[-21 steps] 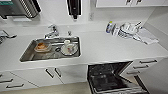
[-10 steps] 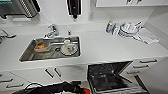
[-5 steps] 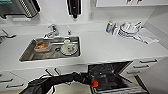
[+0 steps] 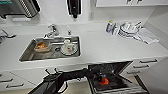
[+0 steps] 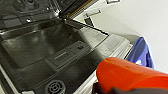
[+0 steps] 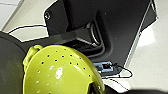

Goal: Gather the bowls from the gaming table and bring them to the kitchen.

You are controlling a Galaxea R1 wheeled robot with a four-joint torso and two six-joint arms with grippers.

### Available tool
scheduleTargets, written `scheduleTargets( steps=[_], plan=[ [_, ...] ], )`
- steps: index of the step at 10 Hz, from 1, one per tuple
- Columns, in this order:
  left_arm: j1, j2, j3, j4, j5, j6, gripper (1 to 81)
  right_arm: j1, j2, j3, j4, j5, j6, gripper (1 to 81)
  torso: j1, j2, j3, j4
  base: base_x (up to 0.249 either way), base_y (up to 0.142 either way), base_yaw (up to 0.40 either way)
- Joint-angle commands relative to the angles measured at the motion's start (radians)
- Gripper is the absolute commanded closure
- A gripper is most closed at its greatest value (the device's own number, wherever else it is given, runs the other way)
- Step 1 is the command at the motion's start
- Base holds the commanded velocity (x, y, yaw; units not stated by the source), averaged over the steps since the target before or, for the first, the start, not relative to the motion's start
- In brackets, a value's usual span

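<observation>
Grip on the orange-red bowl [image 4: 104,81] came from the left gripper [image 4: 100,79], which was clenched on the bowl's edge; the left arm [image 4: 67,76] reached in from the picture's left, low in front of the counter, and ended over the open dishwasher [image 4: 112,75]; in the left wrist view the same orange-red bowl [image 5: 130,75] filled the near corner, and under it lay the dark inner face of the dishwasher door [image 5: 50,50] with its detergent compartment [image 5: 67,53]; a blue object [image 5: 140,53] stood just beside the door's far edge, and I could not tell what it was.

The right gripper was clenched on the yellow-green bowl [image 6: 60,72], seen in the right wrist view; this bowl had small holes over its wall and a small handle at the rim, like a strainer; behind it was a dark part of the robot's base [image 6: 100,27] and a pale floor [image 6: 152,60] with thin cables.

Further out, the white counter [image 4: 112,47] carried a steel sink [image 4: 51,48] with dishes in it, one with orange contents; a faucet [image 4: 52,30] stood behind the sink; a black soap dispenser [image 4: 74,7] and a steel towel dispenser [image 4: 26,7] hung on the wall; stacked white dishes [image 4: 127,28] and a cloth [image 4: 147,35] lay near the counter's right end.
</observation>
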Motion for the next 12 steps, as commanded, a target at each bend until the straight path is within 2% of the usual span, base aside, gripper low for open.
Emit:
scheduleTargets(
  steps=[1, 2, 3, 5, 7, 8, 10, 12],
  plan=[
    [-0.137, 0.063, 0.002, -0.005, 0.049, 0.003, 81.1, -0.004, -0.012, -0.005, -0.01, -0.072, 0.0, 81.1, 0.0, 0.0, 0.0, 0.0, 0.0, 0.0, 0.0],
    [-0.137, 0.066, 0.002, -0.006, 0.049, 0.003, 1.0, 0.0, -0.009, -0.005, -0.01, -0.072, 0.002, 81.1, 0.0, 0.0, 0.0, 0.0, 0.0, 0.0, 0.0],
    [-0.131, 0.055, 0.013, -0.009, 0.05, 0.003, 1.0, 0.005, -0.01, 0.0, -0.009, -0.072, 0.003, 81.1, 0.0, 0.0, 0.0, 0.0, 0.0, 0.0, 0.0],
    [-0.096, -0.021, 0.089, -0.005, 0.053, 0.006, 1.0, 0.005, -0.012, 0.003, -0.01, -0.072, 0.005, 81.1, 0.0, 0.0, 0.0, 0.0, 0.0, 0.0, 0.0],
    [-0.017, -0.218, 0.29, 0.006, 0.052, 0.012, 1.0, 0.029, -0.071, 0.087, -0.012, -0.041, -0.001, 81.1, 0.0, 0.0, 0.0, 0.0, 0.0, 0.0, 0.0],
    [0.017, -0.339, 0.398, 0.052, 0.047, 0.009, 1.0, 0.06, -0.137, 0.194, -0.013, -0.049, -0.001, 81.1, 0.0, 0.0, -0.001, 0.0, 0.0, 0.0, 0.0],
    [0.076, -0.534, 0.565, 0.083, 0.036, 0.009, 1.0, 0.108, -0.261, 0.363, -0.013, -0.052, 0.002, 81.1, 0.0, 0.0, -0.001, 0.0, 0.0, 0.0, 0.0],
    [0.179, -0.67, 0.597, 0.133, 0.026, 0.013, 1.0, 0.151, -0.361, 0.489, -0.007, -0.053, 0.0, 81.1, 0.0, 0.0, -0.001, 0.0, 0.0, 0.0, 0.0]
  ],
)
